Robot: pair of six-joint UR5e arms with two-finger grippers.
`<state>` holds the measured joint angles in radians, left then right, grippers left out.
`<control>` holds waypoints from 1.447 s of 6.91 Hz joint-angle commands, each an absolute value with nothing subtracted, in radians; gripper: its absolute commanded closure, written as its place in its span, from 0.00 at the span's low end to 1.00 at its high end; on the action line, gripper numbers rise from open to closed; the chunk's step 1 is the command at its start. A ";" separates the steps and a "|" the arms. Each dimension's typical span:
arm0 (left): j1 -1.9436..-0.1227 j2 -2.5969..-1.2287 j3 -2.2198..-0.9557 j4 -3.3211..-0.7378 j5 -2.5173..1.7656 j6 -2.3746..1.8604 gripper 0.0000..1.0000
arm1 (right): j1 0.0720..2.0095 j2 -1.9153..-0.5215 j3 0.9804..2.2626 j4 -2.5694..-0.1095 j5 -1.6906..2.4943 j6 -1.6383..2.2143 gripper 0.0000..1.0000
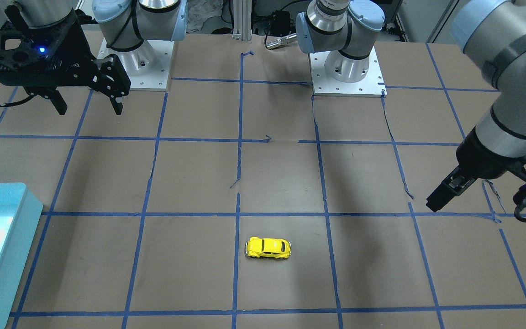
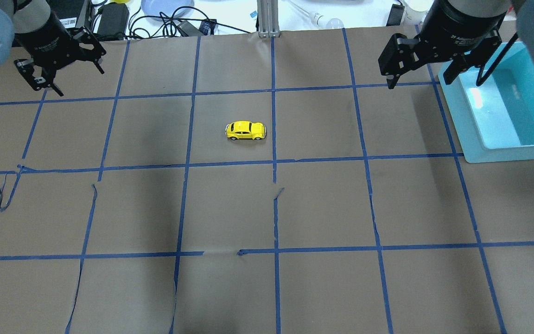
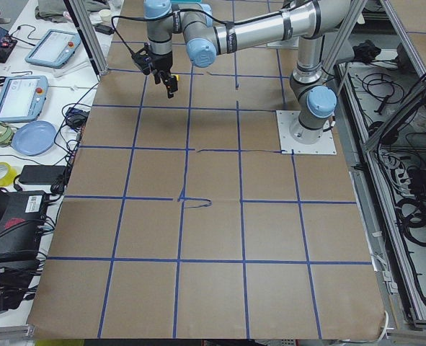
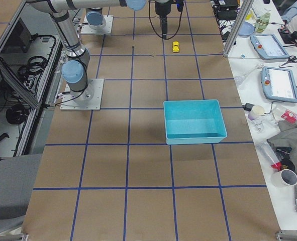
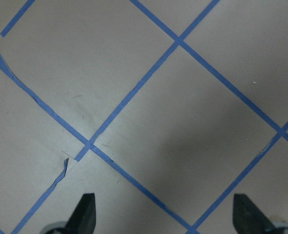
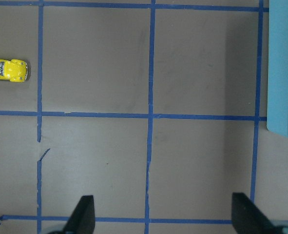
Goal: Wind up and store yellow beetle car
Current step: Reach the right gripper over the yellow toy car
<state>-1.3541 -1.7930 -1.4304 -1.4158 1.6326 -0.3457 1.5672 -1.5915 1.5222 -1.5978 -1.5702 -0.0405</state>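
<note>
Neither arm has begun the wind-up. The yellow beetle car point(image 2: 245, 131) stands on its wheels near the middle of the counter point(image 2: 322, 204), on the side far from the robot's bases, lengthwise across the counter and well apart from both arms. The left pincer point(image 5: 164, 207) hangs wide over bare paper, and the right pincer point(image 6: 163, 202) hangs just as wide, with the car at the far left edge of its wrist view and the turquoise bin point(image 2: 503, 149) at the right edge.

To do this step well, I would bring one pincer straight down over the car and turn the wrist so the fingers close across the narrow doors, not nose to tail. Then press lightly and drag it backward along its own length, probably keeping the wheels loaded. The glossy rounded body looks likely to slip under a high grip.

The counter is brown paper gridded with blue tape; several seams are torn and lifted, which could catch the wheels. Benches alongside hold teach pendants point(image 3: 14, 97), a blue plate point(image 3: 34, 137) and cables.
</note>
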 commanded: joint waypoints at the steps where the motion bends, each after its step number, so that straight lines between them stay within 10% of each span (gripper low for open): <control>1: -1.356 -1.729 -1.396 -1.536 1.603 -0.127 0.00 | 1.612 -1.522 1.502 -1.556 -1.546 -0.041 0.00; 10: -1.411 -1.620 -1.489 -1.603 1.609 0.037 0.00 | 1.937 -0.915 1.411 -2.285 -1.371 -1.060 0.00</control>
<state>-1.4096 -1.6278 -1.4826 -1.6026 1.6078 0.0310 1.9165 -0.9806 1.4098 -2.2105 -1.3729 -0.9656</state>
